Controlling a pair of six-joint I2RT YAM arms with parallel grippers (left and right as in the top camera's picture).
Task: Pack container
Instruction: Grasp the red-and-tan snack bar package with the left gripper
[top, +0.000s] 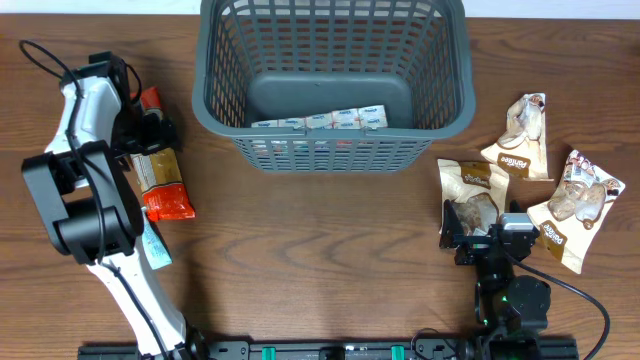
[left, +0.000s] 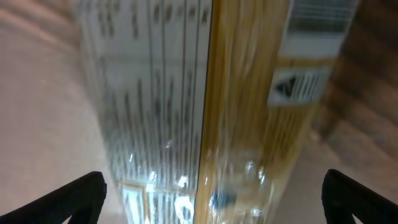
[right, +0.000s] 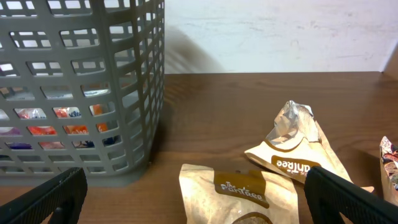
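Observation:
The dark grey slotted basket (top: 330, 150) stands at the back centre, with a row of white packets (top: 330, 120) on its bottom. It fills the left of the right wrist view (right: 74, 81). My left gripper (top: 150, 138) is open, low over a clear packet with tan contents (top: 160, 170). In the left wrist view the fingers (left: 214, 190) straddle that packet (left: 186, 106) with gaps on both sides. My right gripper (top: 478, 232) is open over a brown paper snack packet (top: 472, 185). That packet lies between the fingers (right: 196, 190) in the right wrist view (right: 239, 193).
A blue packet lies by the left arm. Two more brown snack packets (top: 525, 140) (top: 575, 205) lie at the right; both show in the right wrist view (right: 292, 149). A white wall is behind the table.

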